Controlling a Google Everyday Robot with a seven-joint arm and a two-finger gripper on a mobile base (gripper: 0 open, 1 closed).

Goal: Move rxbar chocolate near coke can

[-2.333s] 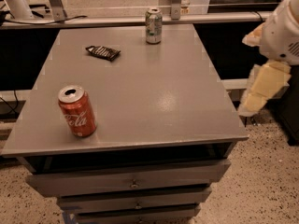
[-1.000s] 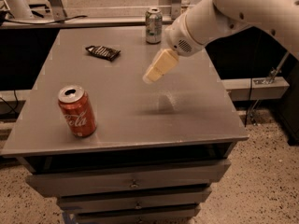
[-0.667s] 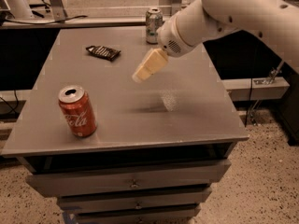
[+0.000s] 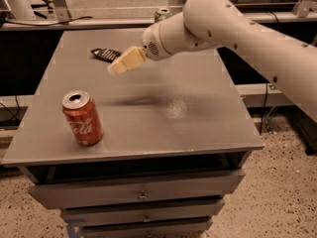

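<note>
The rxbar chocolate [image 4: 106, 55], a flat black wrapper with white lettering, lies at the far left of the grey table [image 4: 198, 128]. The red coke can [image 4: 82, 118] stands upright near the table's front left corner. My gripper [image 4: 119, 65] has cream fingers and hangs above the table, just right of the rxbar and slightly nearer the camera, at the end of the white arm [image 4: 237, 29] that reaches in from the right. It holds nothing that shows.
A silver-green can [image 4: 162, 14] stands at the table's far edge, partly hidden behind the arm. Drawers [image 4: 143, 195] sit under the tabletop. A rail and cables run behind the table. Speckled floor lies to the right.
The arm has swung in from the right and the gripper has moved left across the table toward the rxbar. The cans and the bar have not moved.
</note>
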